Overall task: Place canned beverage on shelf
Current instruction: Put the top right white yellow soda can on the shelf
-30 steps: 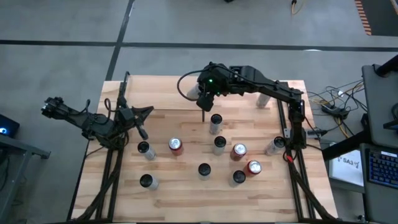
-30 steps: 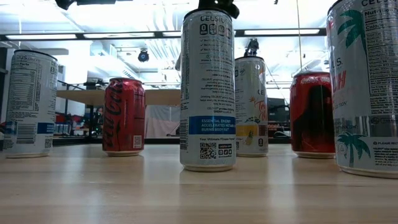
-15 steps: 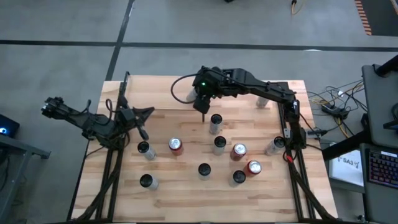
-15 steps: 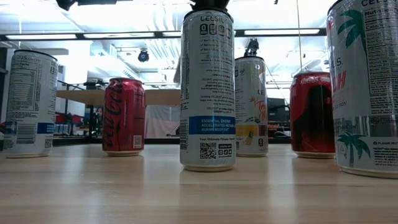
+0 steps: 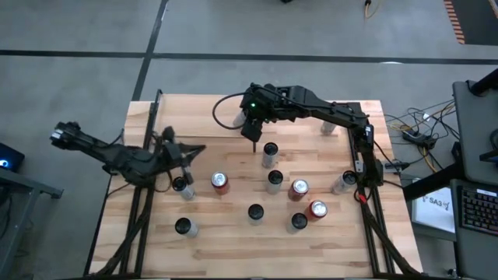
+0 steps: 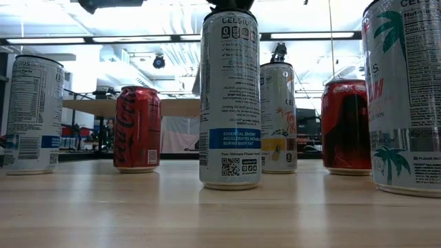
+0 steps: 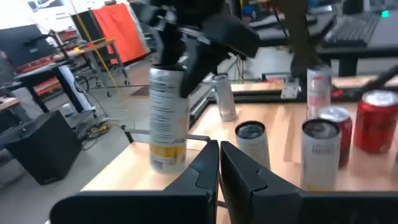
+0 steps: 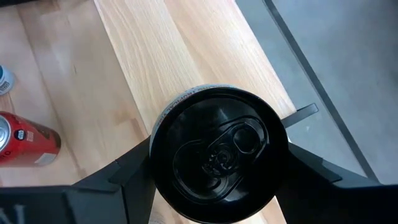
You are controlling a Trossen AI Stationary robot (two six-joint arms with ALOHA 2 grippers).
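The left arm has swung inward since a second ago: its gripper (image 5: 199, 148) now reaches over the table above the nearest silver can (image 5: 180, 185), where before it sat a little farther back. Its fingers (image 7: 205, 163) are pressed together and hold nothing. The right arm has drawn slightly toward the left over that second, and between the last two glimpses it has hardly moved.

The right gripper (image 8: 217, 169) stands partly spread around a tall held can (image 8: 211, 158), one finger (image 8: 127, 177) on each side of the can's rim, pinching it upright. From the left wrist the can (image 7: 168, 118) hangs in the dark fingers over pale planks. Seen from above, it is near the right end of the shelf (image 5: 198, 117) at the far side of the table (image 5: 233, 249); I cannot tell whether its base touches the wood.

By count, three red cans (image 5: 221, 181) stand on the table, and six silver ones are in plain view. Two more silver cans are partly hidden, one by the right arm's base (image 5: 342, 183) and one under that arm (image 5: 328, 124). With the held one that makes twelve.
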